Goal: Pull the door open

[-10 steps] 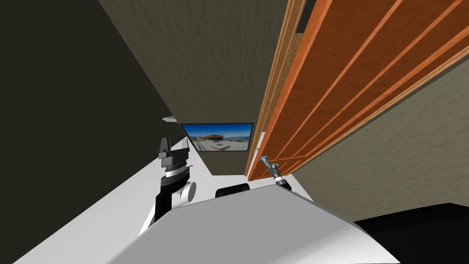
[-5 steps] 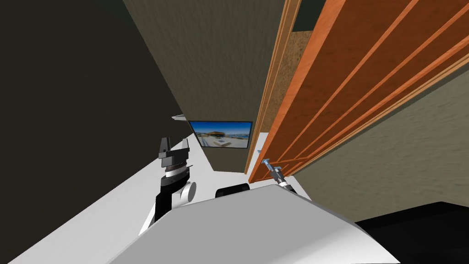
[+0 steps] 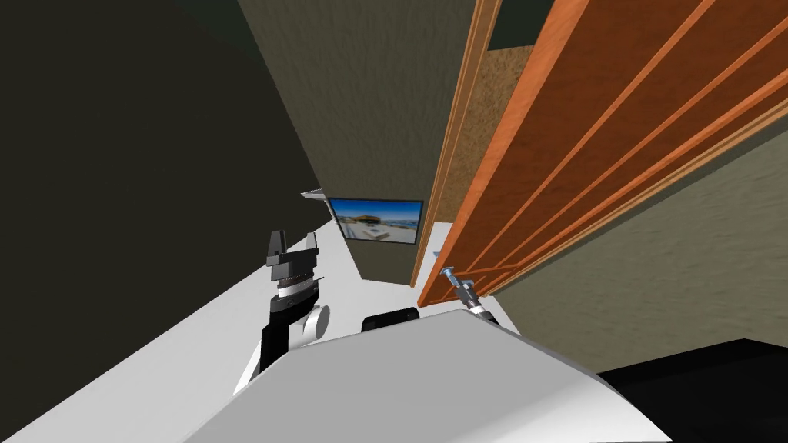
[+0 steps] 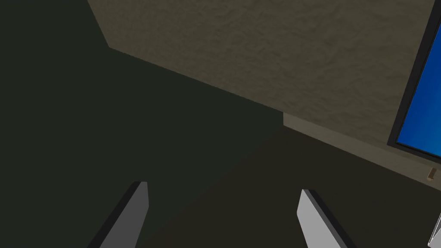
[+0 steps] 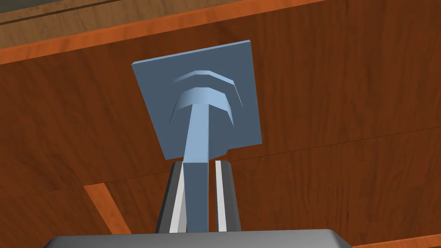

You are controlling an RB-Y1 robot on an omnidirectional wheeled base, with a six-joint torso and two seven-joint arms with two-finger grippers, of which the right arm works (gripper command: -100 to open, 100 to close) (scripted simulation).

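Orange-brown wood of the door (image 3: 600, 131) has swung further off its frame (image 3: 464, 115) than a second ago, and the gap at its free edge is wider. The right gripper (image 5: 199, 167) stays clamped on the blue-grey handle (image 5: 197, 125) near that edge. The left gripper (image 4: 222, 191) hangs spread and empty. The pull looks to be working, but the door needs more swing.

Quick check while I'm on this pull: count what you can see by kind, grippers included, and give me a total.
door: 1
handle: 1
picture: 1
grippers: 2, the left gripper open, the right gripper shut on the handle
total: 5
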